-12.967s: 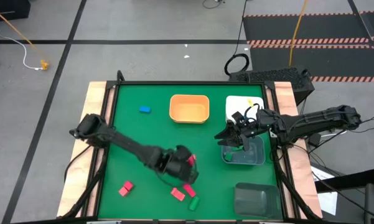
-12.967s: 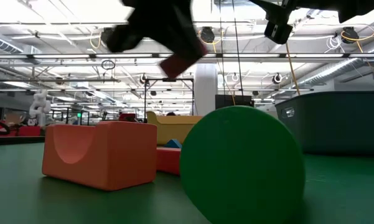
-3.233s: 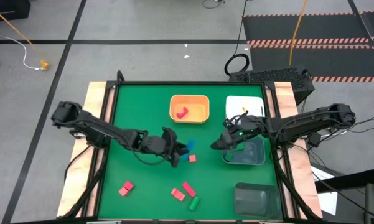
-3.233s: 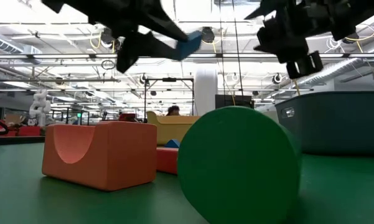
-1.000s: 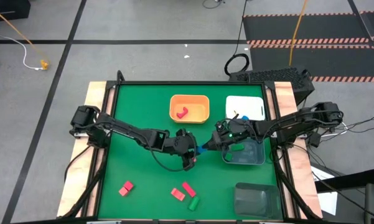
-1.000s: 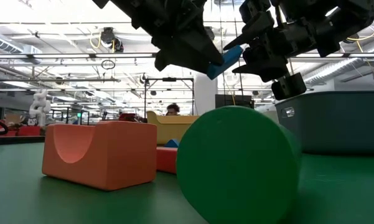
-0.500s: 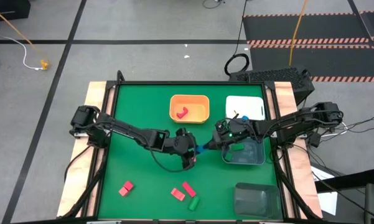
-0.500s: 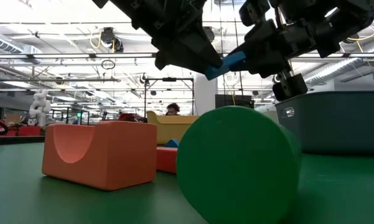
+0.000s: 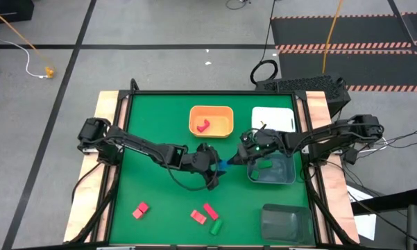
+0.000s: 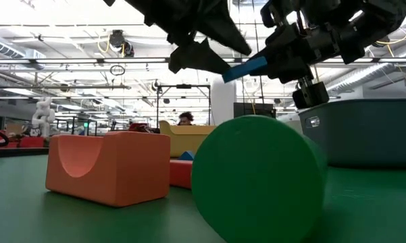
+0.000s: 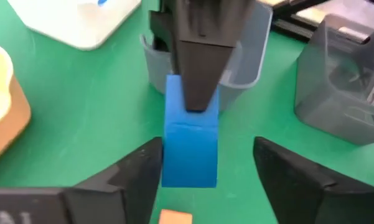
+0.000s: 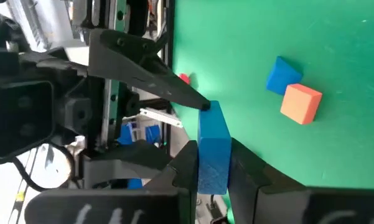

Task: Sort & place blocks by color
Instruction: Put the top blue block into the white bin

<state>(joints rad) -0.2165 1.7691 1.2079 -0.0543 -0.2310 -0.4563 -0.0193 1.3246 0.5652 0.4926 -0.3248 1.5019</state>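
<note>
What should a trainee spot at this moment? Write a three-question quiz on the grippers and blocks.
1. Fill in: the orange bin holds one ___ piece.
2. True or false: the left gripper has its jaws standing apart.
3. The blue block is: A lying loose; B in the orange bin; C clamped in the right gripper, off the table.
Key: 1 red; 2 true; 3 C.

block [image 9: 224,164] mid-table between both grippers, three bins behind and right, perhaps four blocks [image 9: 209,211] in front
</note>
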